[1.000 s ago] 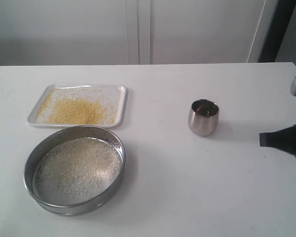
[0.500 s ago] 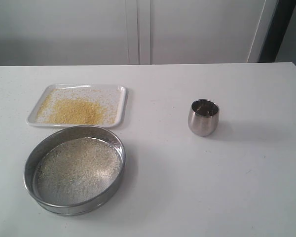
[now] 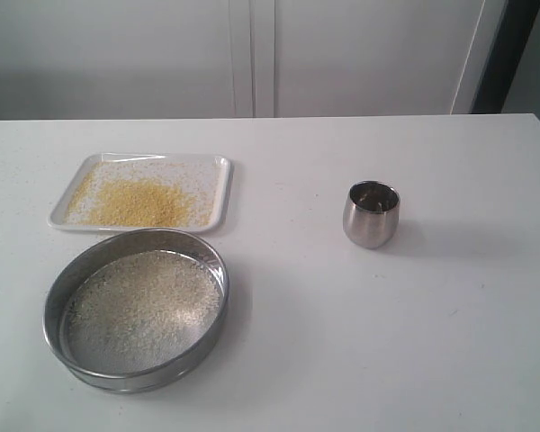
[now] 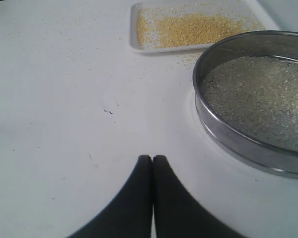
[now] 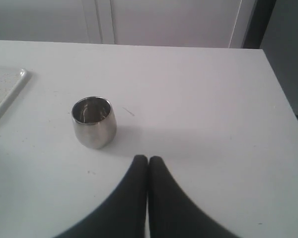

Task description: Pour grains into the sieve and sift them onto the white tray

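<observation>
White counter (image 3: 360, 342) is seen carrying everything. The steel sieve (image 3: 144, 380) is set at its near left, with pale grains (image 3: 139, 310) spread over the mesh. Just beyond the sieve, the tray (image 3: 220, 189) is laid flat, with yellow grains (image 3: 139, 202) heaped on it. A steel cup (image 3: 371, 216) is stood upright, well to the right. The left jaws, beside the sieve, and the right jaws, near the cup, are pressed closed, gripping nothing.

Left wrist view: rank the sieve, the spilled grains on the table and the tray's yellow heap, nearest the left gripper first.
1. sieve, beside the left gripper
2. spilled grains, just short of the tray
3. yellow heap, on the tray
</observation>
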